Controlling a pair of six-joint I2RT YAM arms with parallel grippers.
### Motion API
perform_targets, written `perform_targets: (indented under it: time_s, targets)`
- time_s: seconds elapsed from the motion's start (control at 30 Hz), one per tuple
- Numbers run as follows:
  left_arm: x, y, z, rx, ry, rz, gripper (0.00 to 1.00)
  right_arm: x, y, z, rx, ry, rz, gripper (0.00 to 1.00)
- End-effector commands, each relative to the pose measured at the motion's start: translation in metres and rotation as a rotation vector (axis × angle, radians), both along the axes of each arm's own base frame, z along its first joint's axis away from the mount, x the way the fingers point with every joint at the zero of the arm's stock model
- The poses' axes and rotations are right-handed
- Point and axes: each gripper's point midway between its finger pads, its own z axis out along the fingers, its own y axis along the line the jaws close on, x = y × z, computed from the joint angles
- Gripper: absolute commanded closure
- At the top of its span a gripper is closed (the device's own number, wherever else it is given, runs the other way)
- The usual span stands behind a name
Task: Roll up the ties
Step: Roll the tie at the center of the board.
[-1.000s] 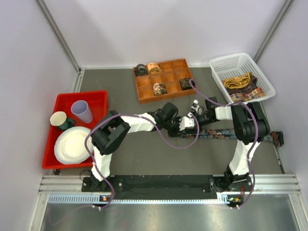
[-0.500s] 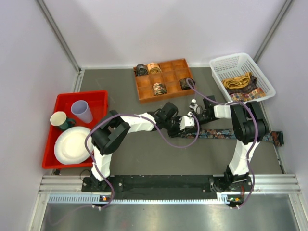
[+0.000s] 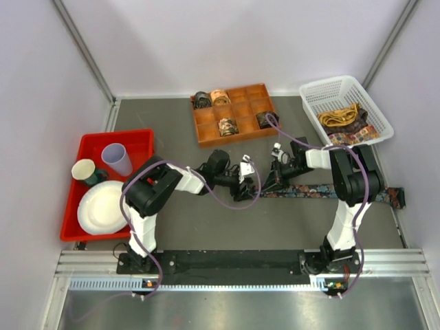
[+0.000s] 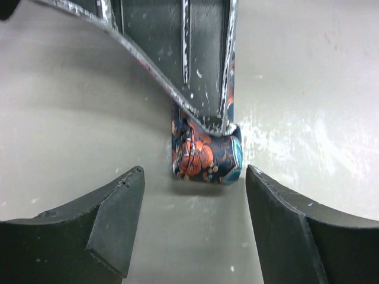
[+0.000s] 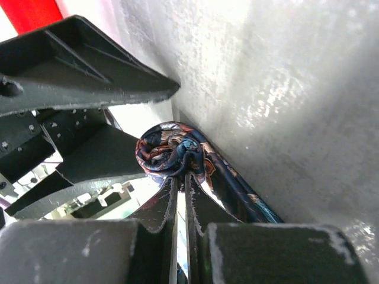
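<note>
A dark floral tie (image 3: 323,191) lies flat across the table towards the right edge. Its left end is wound into a small coil (image 4: 204,157), also in the right wrist view (image 5: 170,148). My right gripper (image 5: 183,171) is shut, pinching the coil's fabric between its fingertips, and the coil rests on the table. My left gripper (image 4: 194,176) stands open just short of the coil, one finger (image 4: 115,219) on each side and nothing between them. In the top view the left gripper (image 3: 246,184) and right gripper (image 3: 269,183) face each other mid-table.
At the back, a wooden compartment tray (image 3: 246,104) holds several rolled ties (image 3: 227,126). A white basket (image 3: 313,89) at the back right holds loose ties (image 3: 344,118). A red tray (image 3: 137,141) on the left carries a plate (image 3: 103,206) and two cups (image 3: 117,158).
The left gripper has opened and drawn back to the left, off the coil. The right gripper has shut on the coil's fabric.
</note>
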Motion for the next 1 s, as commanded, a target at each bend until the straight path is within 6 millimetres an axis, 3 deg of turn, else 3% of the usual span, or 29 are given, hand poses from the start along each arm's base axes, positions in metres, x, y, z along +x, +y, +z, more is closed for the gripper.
perform_targets:
  time_s: [0.0, 0.13, 0.3, 0.5, 0.63, 0.67, 0.73, 0.77, 0.87, 0.97]
  targets:
    - [-0.024, 0.0, -0.027, -0.021, 0.12, -0.019, 0.28, 0.008, -0.037, -0.05, -0.292, -0.051, -0.014, 1.0]
    - [-0.033, -0.012, -0.031, -0.056, 0.086, -0.05, 0.29, 0.012, -0.043, -0.053, -0.336, -0.038, -0.034, 1.0]
    - [-0.024, -0.022, -0.038, -0.07, 0.05, -0.027, 0.36, 0.016, -0.047, -0.055, -0.374, -0.026, -0.046, 1.0]
    - [-0.018, -0.019, -0.048, -0.019, 0.012, -0.024, 0.59, 0.019, -0.046, -0.054, -0.371, -0.019, -0.039, 1.0]
    - [-0.015, -0.003, -0.058, 0.125, 0.023, 0.007, 0.72, 0.021, -0.032, -0.032, -0.251, -0.053, 0.015, 1.0]
    - [-0.021, 0.007, -0.066, 0.207, 0.074, 0.005, 0.73, 0.021, -0.031, -0.025, -0.227, -0.06, 0.024, 0.97]
    - [-0.015, 0.013, -0.063, 0.259, 0.041, 0.018, 0.74, 0.024, -0.03, -0.008, -0.163, -0.091, 0.035, 0.88]
    - [-0.02, 0.022, -0.068, 0.316, 0.069, 0.015, 0.74, 0.022, -0.03, -0.001, -0.141, -0.091, 0.038, 0.76]
    - [-0.018, 0.03, -0.07, 0.396, 0.043, 0.018, 0.76, 0.019, -0.035, 0.015, -0.097, -0.108, 0.06, 0.55]
    - [-0.022, 0.039, -0.075, 0.474, 0.042, 0.023, 0.77, 0.013, -0.036, 0.027, -0.054, -0.111, 0.06, 0.45]
